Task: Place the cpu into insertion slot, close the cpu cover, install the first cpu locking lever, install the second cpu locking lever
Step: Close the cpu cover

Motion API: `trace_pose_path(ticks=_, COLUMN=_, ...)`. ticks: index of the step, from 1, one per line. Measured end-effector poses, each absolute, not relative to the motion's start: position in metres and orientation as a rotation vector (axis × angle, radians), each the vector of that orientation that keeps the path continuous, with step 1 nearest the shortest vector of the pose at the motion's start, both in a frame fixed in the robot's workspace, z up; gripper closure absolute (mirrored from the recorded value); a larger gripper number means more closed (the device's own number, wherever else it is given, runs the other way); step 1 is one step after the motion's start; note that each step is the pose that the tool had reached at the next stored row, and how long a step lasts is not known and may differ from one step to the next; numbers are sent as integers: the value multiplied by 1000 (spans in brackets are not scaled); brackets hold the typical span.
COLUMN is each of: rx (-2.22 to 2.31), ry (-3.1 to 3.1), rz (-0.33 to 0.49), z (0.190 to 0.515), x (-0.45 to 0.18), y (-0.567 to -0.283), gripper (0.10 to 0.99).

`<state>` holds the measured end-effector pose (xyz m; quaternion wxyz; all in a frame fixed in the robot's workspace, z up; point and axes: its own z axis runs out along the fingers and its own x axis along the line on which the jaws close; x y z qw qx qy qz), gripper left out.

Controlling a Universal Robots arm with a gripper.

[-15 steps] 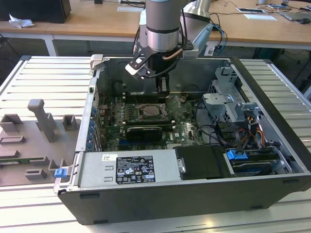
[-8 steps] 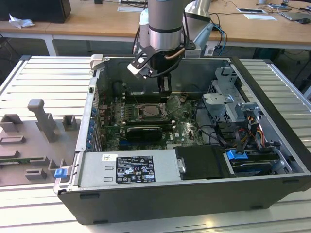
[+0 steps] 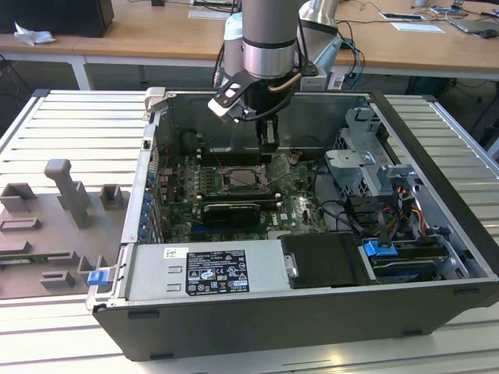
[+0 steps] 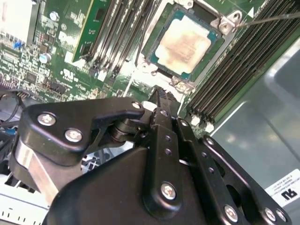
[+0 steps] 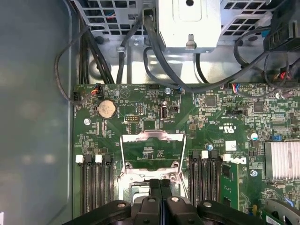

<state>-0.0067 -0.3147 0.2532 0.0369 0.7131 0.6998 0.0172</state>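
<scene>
The cpu (image 4: 186, 40), a pale beige square chip, lies flat in the insertion slot (image 4: 154, 61) on the green motherboard. The cpu cover (image 5: 152, 138), a silver frame with a square cut-out, stands tilted open at the slot's right edge. My gripper (image 5: 160, 183) is shut with nothing between its black fingers (image 4: 161, 101), which hover above the slot's right edge. In the exterior view the gripper (image 3: 267, 140) hangs over the socket (image 3: 245, 178) inside the open computer case. A thin metal locking lever (image 4: 269, 18) sticks out past one corner of the slot.
Memory slots (image 5: 93, 183) flank the socket on both sides. A black card (image 3: 231, 210) lies in front of it. Cables and a drive cage (image 3: 366, 167) crowd the exterior view's right. A power supply (image 3: 207, 273) runs along the case front. Grey fixtures (image 3: 66, 195) sit outside the case.
</scene>
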Motion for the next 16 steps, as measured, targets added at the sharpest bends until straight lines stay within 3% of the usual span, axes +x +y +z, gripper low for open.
trace_pose_path(ticks=16, rx=2189, ry=2148, rz=52, z=257, x=22, y=-315, gripper=980)
